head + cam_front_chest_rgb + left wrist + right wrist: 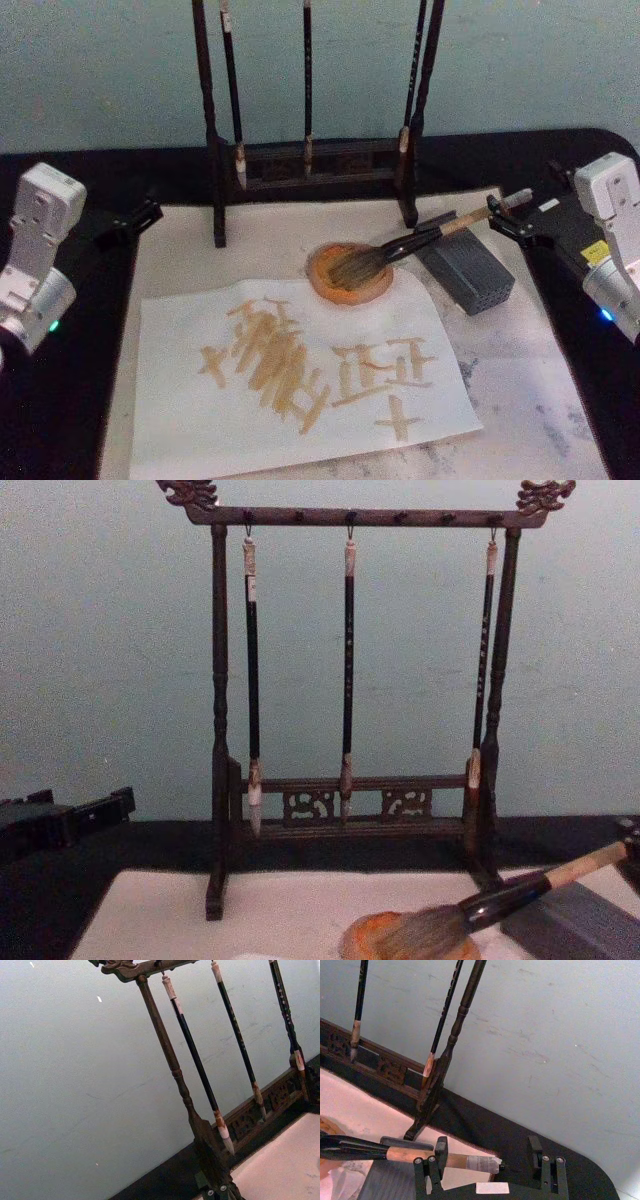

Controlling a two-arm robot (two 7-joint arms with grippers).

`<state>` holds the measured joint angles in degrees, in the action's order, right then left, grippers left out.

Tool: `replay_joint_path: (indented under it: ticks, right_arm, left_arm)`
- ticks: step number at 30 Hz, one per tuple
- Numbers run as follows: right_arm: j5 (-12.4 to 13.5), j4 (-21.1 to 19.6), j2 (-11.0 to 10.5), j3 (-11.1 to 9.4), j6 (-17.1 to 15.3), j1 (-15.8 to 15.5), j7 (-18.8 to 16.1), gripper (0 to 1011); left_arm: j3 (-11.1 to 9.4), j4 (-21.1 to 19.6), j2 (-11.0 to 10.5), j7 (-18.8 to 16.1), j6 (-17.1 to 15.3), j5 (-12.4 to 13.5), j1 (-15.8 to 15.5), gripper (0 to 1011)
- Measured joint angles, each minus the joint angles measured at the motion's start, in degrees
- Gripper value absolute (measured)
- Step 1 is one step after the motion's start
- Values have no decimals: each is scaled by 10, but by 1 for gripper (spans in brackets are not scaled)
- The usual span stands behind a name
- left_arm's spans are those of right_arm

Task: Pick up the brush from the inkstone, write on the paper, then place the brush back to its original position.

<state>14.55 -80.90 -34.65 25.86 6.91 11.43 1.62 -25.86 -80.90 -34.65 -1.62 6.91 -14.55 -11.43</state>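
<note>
The right gripper (510, 212) sits at the right edge of the work area with its jaws spread wide. The white-capped end of the brush (430, 237) lies between them. In the right wrist view one finger (440, 1150) stands right beside the pale handle and the other stands well off, so nothing is clamped.

From there the brush runs slanting toward the middle of the table. Its handle rests on a grey block (470, 275), and its bushy bristles lie on the round orange inkstone (330, 290).

Just in front of the inkstone lies the paper (200, 420), a white sheet slightly askew on a pale pinkish mat (530, 380). It carries several groups of broad tan strokes shaped like characters, but they cannot be read.

Behind the inkstone a dark carved wooden rack (215, 730) stands on the far edge of the mat, with three thin dark brushes (348, 660) hanging from its top bar.

The left gripper (140, 217) is parked at the left side over the black table (170, 170), well apart from the paper. It is open.
</note>
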Motion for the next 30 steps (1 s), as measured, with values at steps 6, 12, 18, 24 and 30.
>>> replay_joint_path:
  ticks: [6,12,18,24,30]
  right_arm:
    - [0,0,0,0,0,0,0,1008]
    - [0,0,0,0,0,0,0,1008]
    - [0,0,0,0,0,0,0,1008]
    - [0,0,0,0,0,0,0,1008]
    - [0,0,0,0,0,0,0,1008]
  left_arm:
    - [0,0,0,0,0,0,0,1002]
    - [0,0,0,0,0,0,0,1002]
    - [0,0,0,0,0,0,0,1002]
    - [0,0,0,0,0,0,0,1002]
    - [0,0,0,0,0,0,0,1002]
